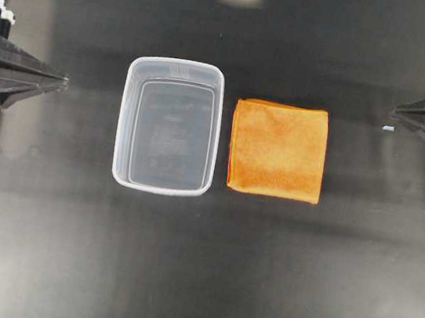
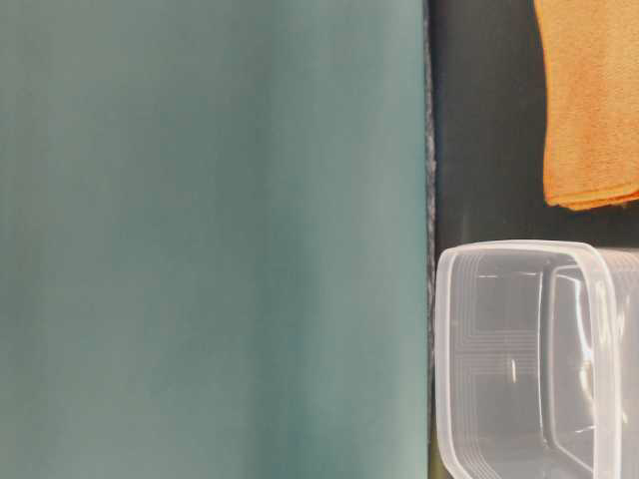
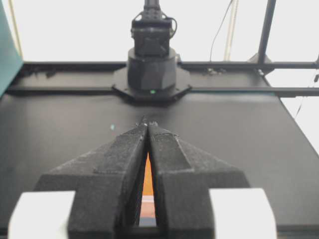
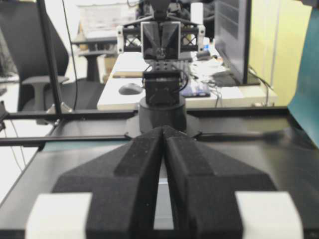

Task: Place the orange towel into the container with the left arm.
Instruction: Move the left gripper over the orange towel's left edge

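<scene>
Left gripper point(image 1: 65, 81) closed, fingertips together, holding nothing, parked at far left edge, well apart from tub. Right gripper point(image 1: 393, 115) likewise closed and empty at far right edge. Black, rough-grained tapered fingers point(image 3: 124, 164) with white clips behind. Towel point(image 1: 278, 149) flat on black table point(image 1: 195, 283): orange, fuzzy microfibre, folded roughly square, just right of tub. Tub point(image 1: 170, 125): clear translucent plastic, rectangular, rounded corners, thick rim, upright, nothing inside.

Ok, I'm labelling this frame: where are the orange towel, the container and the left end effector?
orange towel point(image 1: 278, 150), overhead view, middle of the folded cloth.
container point(image 1: 178, 64), overhead view, far rim.
left end effector point(image 1: 63, 82), overhead view, closed fingertips.
</scene>
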Controlling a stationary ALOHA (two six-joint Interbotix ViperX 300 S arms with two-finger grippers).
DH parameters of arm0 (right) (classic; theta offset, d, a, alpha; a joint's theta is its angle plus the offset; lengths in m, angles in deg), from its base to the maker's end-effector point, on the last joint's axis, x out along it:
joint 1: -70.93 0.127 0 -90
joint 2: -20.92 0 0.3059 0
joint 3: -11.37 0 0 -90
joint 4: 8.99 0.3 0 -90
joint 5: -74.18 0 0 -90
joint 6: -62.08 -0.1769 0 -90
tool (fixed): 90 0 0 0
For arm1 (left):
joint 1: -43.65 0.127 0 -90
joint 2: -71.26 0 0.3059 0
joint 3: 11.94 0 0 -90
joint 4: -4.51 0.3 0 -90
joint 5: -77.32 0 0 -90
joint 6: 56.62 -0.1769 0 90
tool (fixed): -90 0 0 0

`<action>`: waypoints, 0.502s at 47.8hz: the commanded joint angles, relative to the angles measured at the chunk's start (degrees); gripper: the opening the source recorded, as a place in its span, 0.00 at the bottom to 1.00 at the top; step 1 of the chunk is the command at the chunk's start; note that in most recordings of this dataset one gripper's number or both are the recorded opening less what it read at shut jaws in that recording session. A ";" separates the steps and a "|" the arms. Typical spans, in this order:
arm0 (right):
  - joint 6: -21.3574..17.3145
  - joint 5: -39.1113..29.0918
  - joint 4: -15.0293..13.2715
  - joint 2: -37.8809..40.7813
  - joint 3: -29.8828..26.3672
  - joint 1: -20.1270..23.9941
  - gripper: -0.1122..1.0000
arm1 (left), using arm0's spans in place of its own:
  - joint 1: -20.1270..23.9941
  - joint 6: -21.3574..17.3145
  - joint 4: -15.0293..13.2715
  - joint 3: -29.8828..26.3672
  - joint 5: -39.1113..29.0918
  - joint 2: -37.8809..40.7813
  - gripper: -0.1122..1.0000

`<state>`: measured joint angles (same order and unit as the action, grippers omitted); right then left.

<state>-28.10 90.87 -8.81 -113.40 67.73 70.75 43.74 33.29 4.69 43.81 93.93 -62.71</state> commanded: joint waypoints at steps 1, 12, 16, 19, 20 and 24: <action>-0.53 0.44 0.26 0.26 -0.97 0.44 0.11 | 0.09 1.58 2.29 -3.16 -1.85 2.37 0.15; -3.78 -2.46 1.23 0.00 -0.70 0.35 0.09 | 0.26 2.90 2.29 -11.07 -12.22 9.84 0.10; -5.36 -3.43 1.23 0.09 -0.53 0.35 0.09 | 0.53 2.29 2.29 -14.41 -15.64 12.92 0.10; -6.59 -5.19 1.23 0.00 -0.18 0.35 0.09 | 0.79 1.93 2.37 -17.14 -18.28 15.38 0.10; -6.86 -5.80 1.23 0.00 0.00 0.26 0.09 | 0.88 1.93 2.37 -18.19 -19.07 16.17 0.10; -7.73 -8.00 1.23 -0.26 0.18 0.00 0.09 | 1.23 1.85 2.37 -22.59 -22.85 20.30 0.10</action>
<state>-35.22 84.28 -7.84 -113.75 68.25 70.93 44.53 35.23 6.80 26.75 73.89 -45.75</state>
